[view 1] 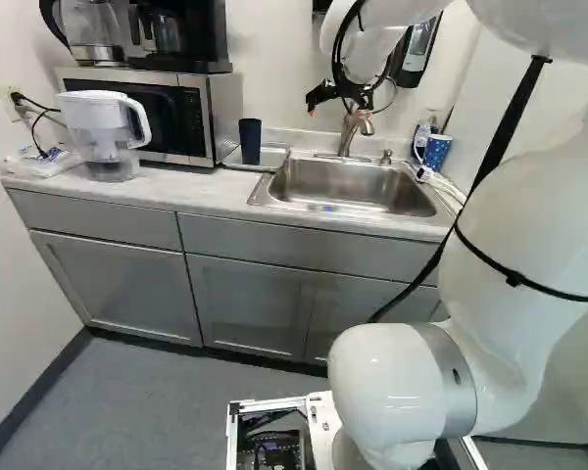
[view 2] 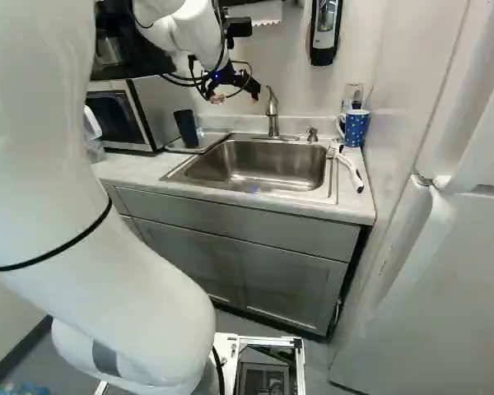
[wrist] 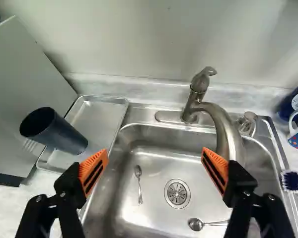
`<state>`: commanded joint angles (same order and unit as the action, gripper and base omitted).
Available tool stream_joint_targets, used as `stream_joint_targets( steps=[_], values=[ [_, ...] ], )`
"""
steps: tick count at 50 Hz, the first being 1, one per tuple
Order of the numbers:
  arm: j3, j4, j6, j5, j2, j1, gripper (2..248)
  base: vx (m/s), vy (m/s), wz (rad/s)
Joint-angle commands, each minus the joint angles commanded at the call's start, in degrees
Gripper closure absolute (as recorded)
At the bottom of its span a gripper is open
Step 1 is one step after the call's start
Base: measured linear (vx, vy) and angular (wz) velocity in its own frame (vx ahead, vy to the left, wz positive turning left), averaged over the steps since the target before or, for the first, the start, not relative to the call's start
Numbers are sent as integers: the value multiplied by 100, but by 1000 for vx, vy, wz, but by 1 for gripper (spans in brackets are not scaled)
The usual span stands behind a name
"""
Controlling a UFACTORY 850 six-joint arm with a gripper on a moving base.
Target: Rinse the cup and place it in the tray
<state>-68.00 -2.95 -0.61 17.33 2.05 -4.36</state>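
My gripper (view 2: pixel 235 97) hangs above the back of the sink in the right base view. In the wrist view the gripper (wrist: pixel 154 167) is wide open, nothing between its orange pads, with the sink (wrist: pixel 154 173) below. A dark blue cup (wrist: pixel 64 136) stands upright, mouth up, on the metal tray (wrist: pixel 97 116) beside the sink, past one finger. The cup (view 1: pixel 250 140) is next to the microwave in the left base view. The faucet (wrist: pixel 221 124) arches over the basin near the other finger; no running water is visible.
Two spoons (wrist: pixel 139 183) lie in the basin near the drain. A brush (view 2: pixel 351 171), a dotted blue mug (view 2: pixel 355 127) and a soap pump (wrist: pixel 248 121) are on the faucet's far side from the tray. The microwave (view 1: pixel 162 117) and a water pitcher (view 1: pixel 100 127) stand beyond the tray.
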Motion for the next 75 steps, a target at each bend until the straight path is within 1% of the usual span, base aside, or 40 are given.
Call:
stream_joint_targets(
  steps=[13, 32, 56, 62, 75],
  values=[
    [245, 0, 0, 0, 252, -77, 3, 0, 0, 0],
    [510, 0, 0, 20, 533, -280, 3, 0, 0, 0],
    [711, 0, 0, 446, 751, -564, 3, 0, 0, 0],
    [749, 0, 0, 484, 792, -633, 3, 0, 0, 0],
    [751, 0, 0, 484, 794, -639, 3, 0, 0, 0]
  ],
)
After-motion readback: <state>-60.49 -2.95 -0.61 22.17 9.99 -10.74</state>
